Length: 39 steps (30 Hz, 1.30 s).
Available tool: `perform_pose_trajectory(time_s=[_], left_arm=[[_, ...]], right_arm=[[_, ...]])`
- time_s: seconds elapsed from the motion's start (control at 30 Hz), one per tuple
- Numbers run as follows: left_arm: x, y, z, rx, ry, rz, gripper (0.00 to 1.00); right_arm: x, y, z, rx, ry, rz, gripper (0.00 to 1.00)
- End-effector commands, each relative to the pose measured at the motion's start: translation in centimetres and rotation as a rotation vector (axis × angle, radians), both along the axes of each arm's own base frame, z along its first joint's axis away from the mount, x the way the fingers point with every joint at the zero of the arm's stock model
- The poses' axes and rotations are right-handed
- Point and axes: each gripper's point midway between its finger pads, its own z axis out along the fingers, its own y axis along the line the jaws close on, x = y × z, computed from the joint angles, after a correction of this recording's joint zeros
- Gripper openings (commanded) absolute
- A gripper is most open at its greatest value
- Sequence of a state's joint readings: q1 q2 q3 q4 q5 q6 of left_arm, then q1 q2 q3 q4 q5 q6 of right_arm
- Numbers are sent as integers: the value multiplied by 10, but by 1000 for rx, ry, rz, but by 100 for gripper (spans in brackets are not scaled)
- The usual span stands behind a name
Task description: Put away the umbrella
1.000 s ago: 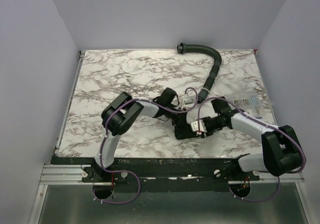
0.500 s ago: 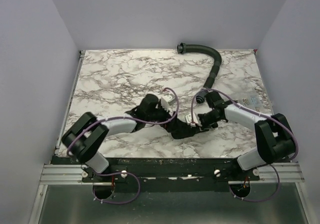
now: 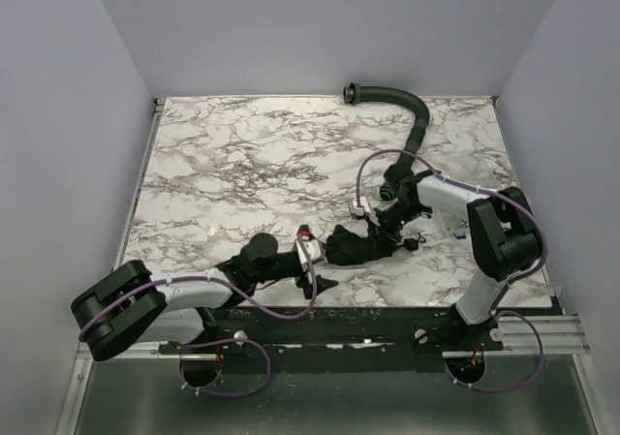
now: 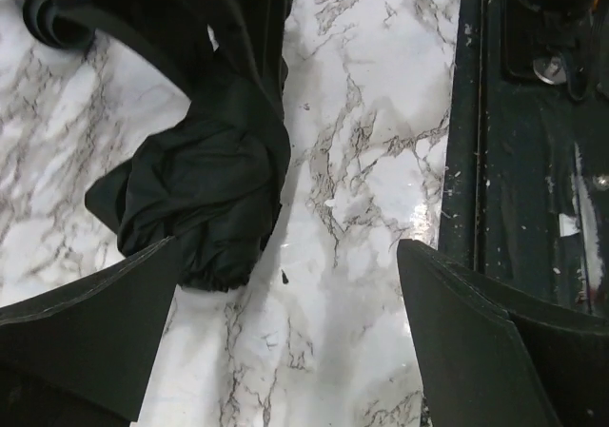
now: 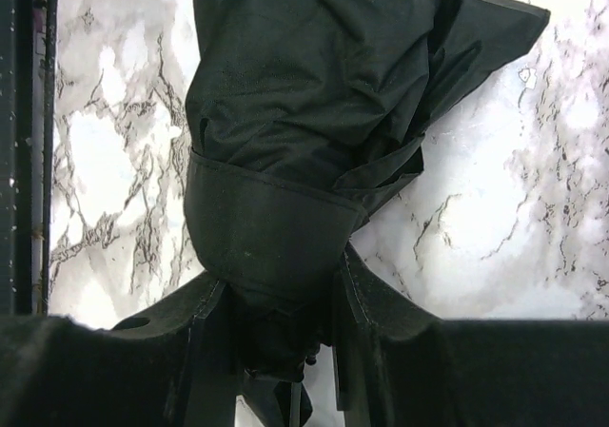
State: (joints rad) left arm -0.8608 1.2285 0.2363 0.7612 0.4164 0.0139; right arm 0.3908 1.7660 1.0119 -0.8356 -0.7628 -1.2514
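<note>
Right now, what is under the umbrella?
The marble table lies under the umbrella; you can see it on both sides of the black bundle. Anything right beneath the fabric is covered, so I cannot tell. The right gripper pinches one end.

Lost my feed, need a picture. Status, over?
Left tool open, just short of umbrella. Right tool shut on umbrella, bundled on the table. Hose lies farther back.

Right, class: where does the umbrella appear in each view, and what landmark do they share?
Top external: umbrella low centre, near the front edge.
Left wrist: umbrella upper left.
Right wrist: umbrella centre, in the right gripper.
Shared landmark: black front rail: bottom, right, left respectively.
</note>
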Motion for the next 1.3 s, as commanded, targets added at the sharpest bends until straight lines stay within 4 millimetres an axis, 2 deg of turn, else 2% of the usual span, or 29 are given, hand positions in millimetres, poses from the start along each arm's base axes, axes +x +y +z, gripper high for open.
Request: perform_pose_trajectory(time_s=[0.0, 0.07, 0.2, 0.3, 0.37, 0.53, 0.63, 0.7, 0.8, 0.9, 1.0, 1.13, 1.27], left_arm=[[9, -13, 5, 142, -268, -19, 96], [10, -21, 0, 191, -257, -26, 91], [8, -33, -14, 249, -189, -16, 75], [3, -37, -27, 287, -234, -49, 75], [2, -38, -28, 319, -270, -81, 76], [9, -40, -14, 332, -315, -78, 76], [6, -40, -3, 261, -195, -23, 70], [-5, -41, 3, 163, -43, 16, 68], [-25, -35, -2, 40, 184, 66, 62], [-44, -28, -10, -72, 368, 88, 52], [-55, -29, -18, -99, 453, 64, 47], [-62, -41, -25, -117, 505, 11, 47], [-58, -53, -31, -137, 547, 12, 47]], right_arm=[[-37, -36, -40, -227, 167, -34, 13], [-33, -36, -40, -229, 145, -52, 13], [-29, -36, -41, -228, 104, -80, 13], [-33, -39, -43, -241, 122, -63, 13], [-33, -42, -47, -261, 134, -58, 13], [-28, -40, -46, -252, 95, -77, 13], [-27, -41, -46, -250, 81, -84, 12], [-27, -41, -46, -254, 78, -85, 12], [-27, -42, -47, -257, 71, -86, 12], [-25, -43, -48, -259, 64, -88, 12], [-23, -42, -48, -259, 57, -92, 12], [-22, -41, -48, -260, 52, -97, 12], [-22, -41, -48, -259, 49, -96, 12]])
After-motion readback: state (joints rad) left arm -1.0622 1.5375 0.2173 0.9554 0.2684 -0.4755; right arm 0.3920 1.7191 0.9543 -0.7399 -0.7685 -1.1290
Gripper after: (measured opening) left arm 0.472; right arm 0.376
